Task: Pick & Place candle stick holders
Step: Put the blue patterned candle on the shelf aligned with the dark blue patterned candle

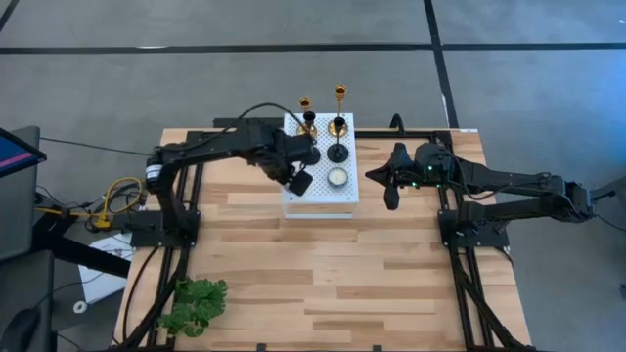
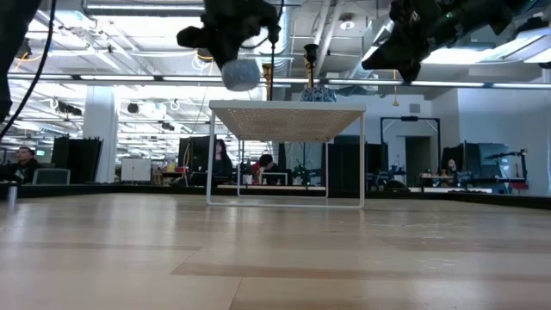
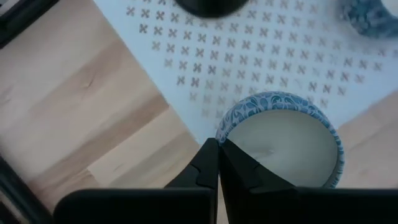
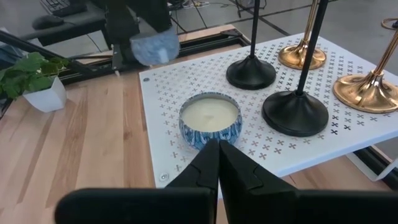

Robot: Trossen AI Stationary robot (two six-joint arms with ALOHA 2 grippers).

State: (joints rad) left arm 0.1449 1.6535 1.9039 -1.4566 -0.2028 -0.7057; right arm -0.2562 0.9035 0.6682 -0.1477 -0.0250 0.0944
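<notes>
While all four candle stick holders (image 1: 324, 122) stand crowded at the far end of the white perforated stand (image 1: 298, 205), neither arm has one in hand: the left gripper (image 1: 300, 182) hovers over the stand's left side with a second blue-patterned candle tin held by its rim, and the right gripper (image 1: 391, 194) waits off the stand's right edge above the tabletop (image 1: 323, 284), fingers together and empty. The main risk, as I judge it, is toppling. These holders are tall and slim-stemmed on small round bases, so a sideways nudge from an incoming finger could tip one, and because they stand close to each other, one falling could take a neighbour with it or roll off the raised stand. A gripper arriving with fingers not yet parted would push rather than grasp. The two gold holders (image 4: 364, 87) are shiny polished metal with flared bases, likely slick in a pinch; the two black holders (image 4: 296, 111) look matte, with flat disc bases and thin rod stems. A low round candle tin (image 4: 209, 119) with a blue patterned wall and pale wax sits nearer the front of the stand and could be clipped on approach. The stand's top is thin white sheet punched with small crosses, on slender legs; the tabletop is pale wooden planking. A green leafy plant (image 1: 194, 305) sits at the near left corner, well apart.
</notes>
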